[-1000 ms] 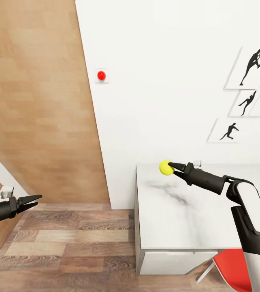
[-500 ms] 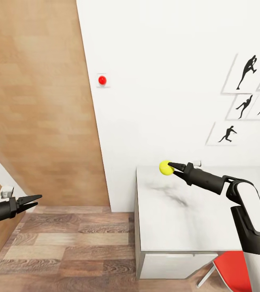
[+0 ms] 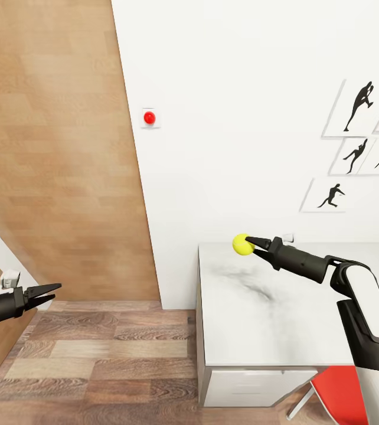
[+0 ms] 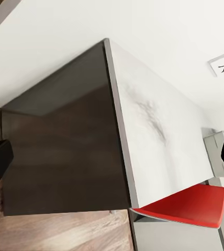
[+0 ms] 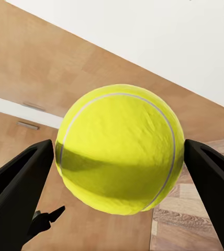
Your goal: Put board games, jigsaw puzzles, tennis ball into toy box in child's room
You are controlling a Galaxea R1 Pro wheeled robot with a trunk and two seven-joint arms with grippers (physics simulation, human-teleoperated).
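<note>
Right gripper [image 3: 252,245], centre-right of the head view: fingers pinching the tennis ball [image 3: 242,244], held in the air above the far-left corner of the white marble-patterned table [image 3: 260,319]. Ball [image 5: 120,156] wedged between both fingers [image 5: 18,183] in the right wrist view.
Left gripper [image 3: 52,292], lower left, over wood floor [image 3: 107,354]: fingers slightly spread, holding nothing.
Red chair [image 3: 340,392]: lower right, tucked at the table's near edge.

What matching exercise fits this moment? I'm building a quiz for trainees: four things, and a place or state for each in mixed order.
1. tennis ball
2. left gripper
3. red chair
4. red button

A. on the white wall
B. tucked at the table's near edge
C. between the right gripper's fingers
D. holding nothing, over the wood floor

Pairs: 1-C, 2-D, 3-B, 4-A
</note>
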